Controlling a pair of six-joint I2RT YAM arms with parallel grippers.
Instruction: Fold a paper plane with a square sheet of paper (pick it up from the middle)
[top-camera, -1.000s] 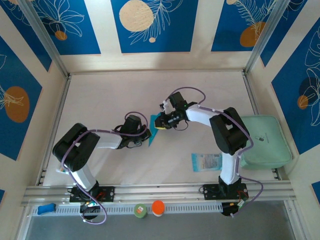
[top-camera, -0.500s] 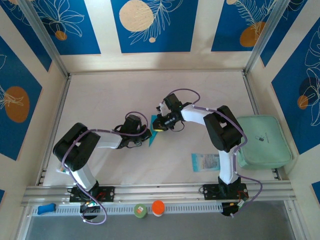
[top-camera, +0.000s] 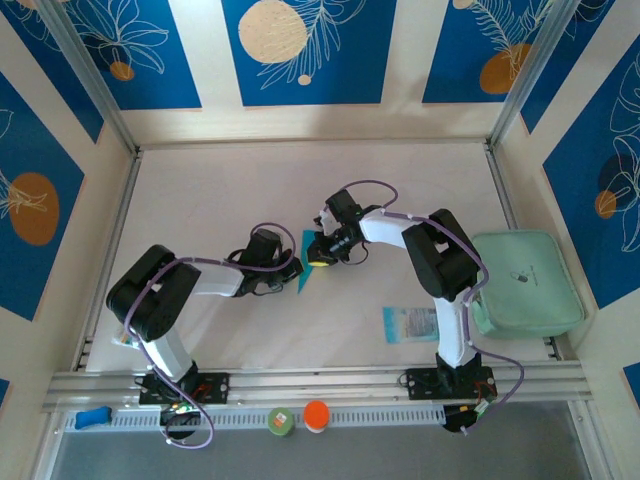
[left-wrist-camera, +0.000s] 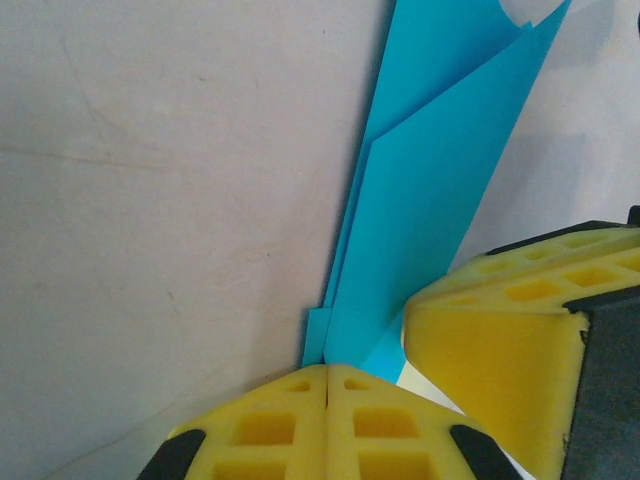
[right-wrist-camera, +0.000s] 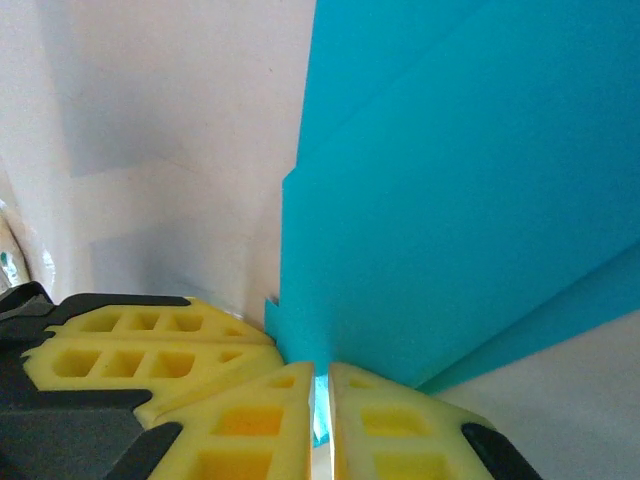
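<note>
the sheet of paper (top-camera: 304, 275) has the left gripper (top-camera: 290, 268) at its left edge, the right gripper (top-camera: 320, 254) at its right edge, the packet (top-camera: 412, 324) in front and rightward, the pad (top-camera: 527, 283) farther right.

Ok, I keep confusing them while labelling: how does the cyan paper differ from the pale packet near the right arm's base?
The cyan paper is plain solid colour; the packet is pale and printed. The cyan paper is folded narrow and pointed; the packet is a rectangle. The left gripper pinches the cyan paper; the packet lies untouched on the table. Both look thin.
</note>
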